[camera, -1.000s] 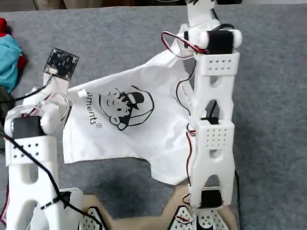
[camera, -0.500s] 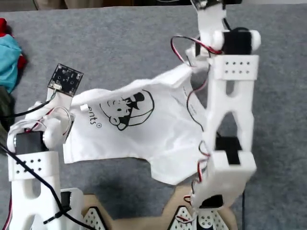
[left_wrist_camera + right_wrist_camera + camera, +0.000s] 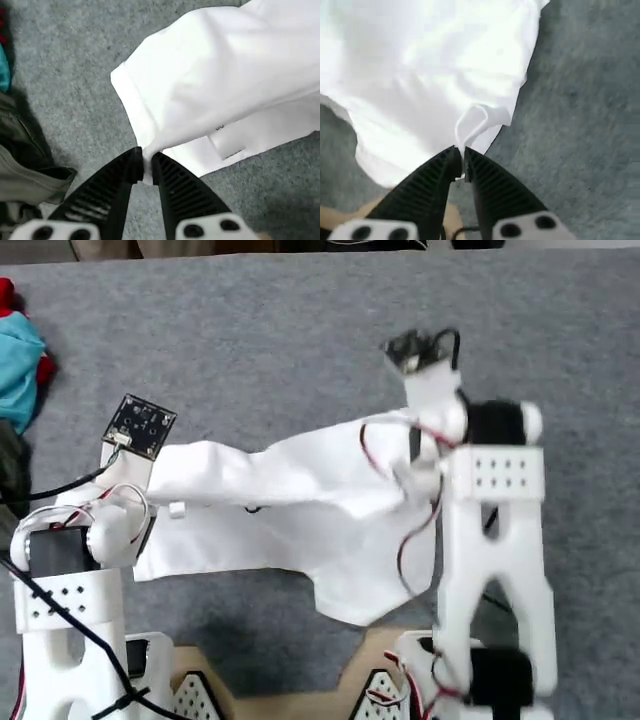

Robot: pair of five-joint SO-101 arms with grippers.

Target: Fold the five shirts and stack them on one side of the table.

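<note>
My left gripper (image 3: 145, 166) and right gripper (image 3: 459, 162) are each clamped on a pinch of the shirt (image 3: 300, 502), which lies half doubled over mid-worktop (image 3: 250, 330). I should draw both pinches toward me level, so the hems meet. The grey beyond and to my right looks open; clothes (image 3: 15, 360) crowd the left edge.

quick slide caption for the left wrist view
Left gripper shut on the edge of the shirt, over the grey table.

Table centre: white shirt (image 3: 290, 505), far half doubled over toward 6 o'clock, rumpled, one sleeve out at 5 o'clock. Teal shirt (image 3: 18, 365) bunched at 10 o'clock edge.
</note>
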